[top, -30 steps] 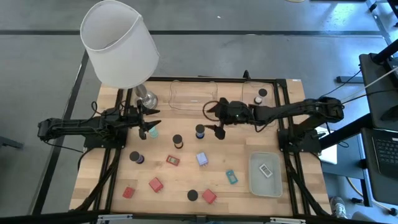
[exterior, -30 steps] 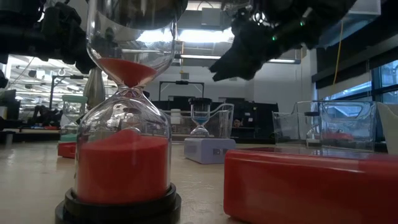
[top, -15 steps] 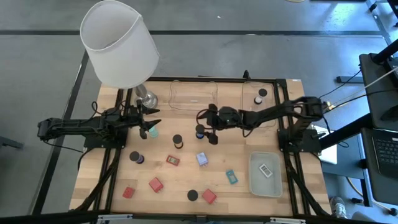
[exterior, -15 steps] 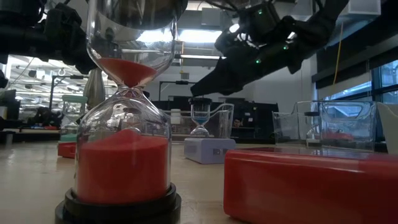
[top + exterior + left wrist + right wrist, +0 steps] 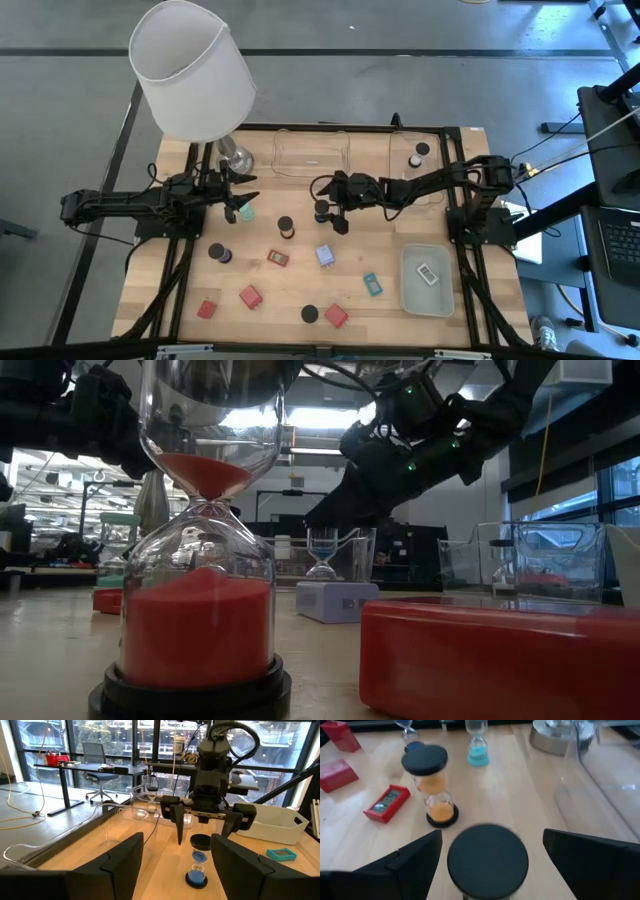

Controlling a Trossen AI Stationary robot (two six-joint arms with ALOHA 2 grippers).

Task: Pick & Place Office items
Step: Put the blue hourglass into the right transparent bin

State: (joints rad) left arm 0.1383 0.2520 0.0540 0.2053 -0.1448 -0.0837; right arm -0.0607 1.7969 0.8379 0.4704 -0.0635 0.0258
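Since 1 second ago, my right gripper (image 5: 331, 206) has advanced to straddle the blue sand timer (image 5: 321, 211), jaws apart; left gripper (image 5: 236, 196) hovers, jaws part-open.

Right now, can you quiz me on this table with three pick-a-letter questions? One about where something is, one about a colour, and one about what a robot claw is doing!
1. Where is the right gripper?
A. Just above the blue sand timer
B. Inside the pale-green tray
C. Under the lamp shade

2. What colour is the sand in the big sand timer closest in the low view?
A. Green
B. Purple
C. Red

3. What are the right gripper's fingers doing?
A. Squeezing a red block
B. Standing open, one on each side above the blue sand timer's black cap
C. Pinching the lamp's pole

Answers:
1. A: the left wrist view shows it hanging right over that timer.
2. C: both glass bulbs hold red sand.
3. B: there is a clear gap between each finger and the cap.
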